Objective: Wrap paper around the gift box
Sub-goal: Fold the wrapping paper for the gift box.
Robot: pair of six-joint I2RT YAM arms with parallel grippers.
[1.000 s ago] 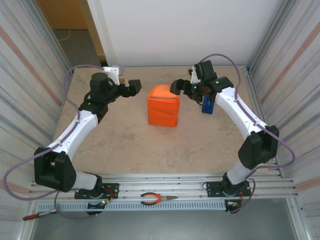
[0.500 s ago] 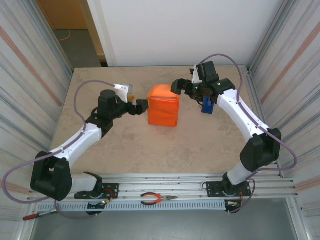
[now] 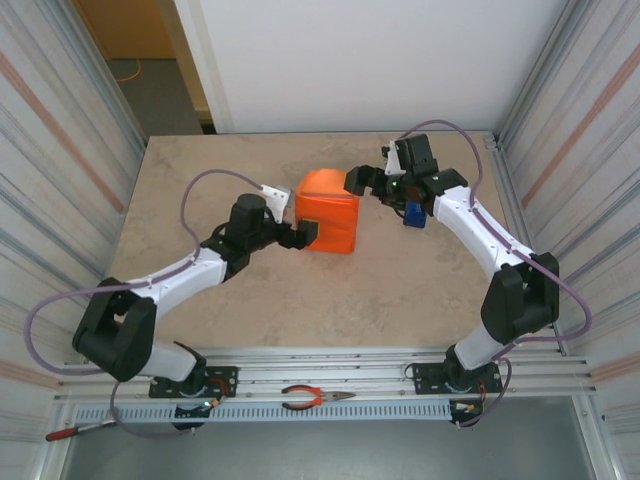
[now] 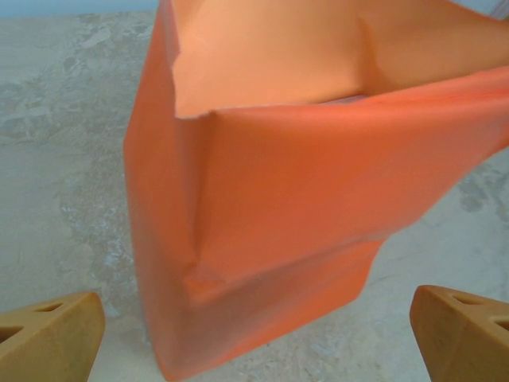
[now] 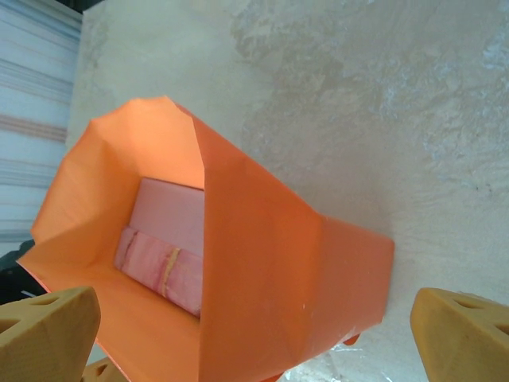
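The orange paper (image 3: 327, 212) stands folded into a boxy bundle in the middle of the table. In the right wrist view the paper (image 5: 270, 270) is open at one end, and the gift box (image 5: 163, 239) lies inside it, pale pink with a thin gold stripe. My left gripper (image 3: 305, 235) is open at the bundle's near left corner. In the left wrist view the creased paper (image 4: 302, 199) is close ahead, with the tan fingertips (image 4: 48, 334) wide apart on either side. My right gripper (image 3: 358, 180) is open at the far right corner, above the open end.
A blue tape dispenser (image 3: 415, 213) stands just right of the bundle, under the right forearm. Pliers (image 3: 315, 398) and a red-handled tool (image 3: 62, 433) lie on the rail in front of the arm bases. Corrugated walls close in both sides.
My left arm has swung forward and down from the back left to the bundle's near left corner. The right gripper has stayed by the far right corner, and the bundle has not moved.
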